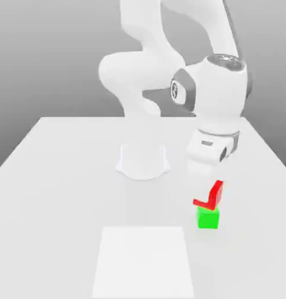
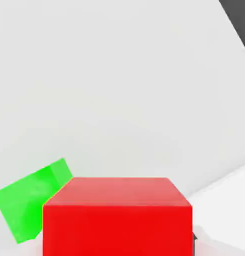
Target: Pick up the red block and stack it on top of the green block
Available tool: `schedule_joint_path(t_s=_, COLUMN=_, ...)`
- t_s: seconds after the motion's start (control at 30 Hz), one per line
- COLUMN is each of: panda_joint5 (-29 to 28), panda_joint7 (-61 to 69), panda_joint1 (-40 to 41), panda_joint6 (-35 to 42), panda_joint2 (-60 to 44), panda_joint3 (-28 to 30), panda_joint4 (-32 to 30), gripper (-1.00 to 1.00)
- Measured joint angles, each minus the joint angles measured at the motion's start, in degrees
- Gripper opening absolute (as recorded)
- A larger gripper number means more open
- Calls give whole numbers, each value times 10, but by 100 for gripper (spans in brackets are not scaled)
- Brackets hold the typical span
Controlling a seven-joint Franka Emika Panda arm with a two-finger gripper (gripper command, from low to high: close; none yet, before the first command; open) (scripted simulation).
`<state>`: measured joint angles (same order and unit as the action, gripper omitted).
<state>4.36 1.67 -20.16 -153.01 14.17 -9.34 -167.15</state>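
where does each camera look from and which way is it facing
Exterior view: raised off the arm, apparently across the table from its base, facing it and angled down; arm, base and gripper show.
Hand view: on the robot's hand, looking past the red block towards the table; pale patches beside that block may be fingers, but I can't be sure.
Shared: both show the red block, the green block and the table.
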Motion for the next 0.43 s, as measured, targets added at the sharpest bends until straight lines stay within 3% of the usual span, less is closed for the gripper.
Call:
schedule_joint_path(t_s=0.1, panda_joint5=14, panda_joint7=68, panda_joint1=-42, panda_joint6=-10, panda_joint2=22, panda_joint3=4, panda_joint4=-33, gripper=-100)
schedule_joint_path(t_s=0.33, panda_joint5=-20, panda_joint7=57, panda_joint1=-34, panda_joint6=-142, panda_joint2=-108, panda_joint3=-1, panda_joint4=-35, gripper=-100)
schedule_joint_path(t_s=0.37, panda_joint5=-32, panda_joint7=49, panda_joint1=-33, panda_joint6=-158, panda_joint2=-125, panda_joint3=3, panda_joint4=-34, gripper=100)
schedule_joint_path(t_s=0.43, panda_joint5=-32, panda_joint7=49, panda_joint1=-33, panda_joint6=-158, panda_joint2=-125, panda_joint3=3, panda_joint4=-34, gripper=100)
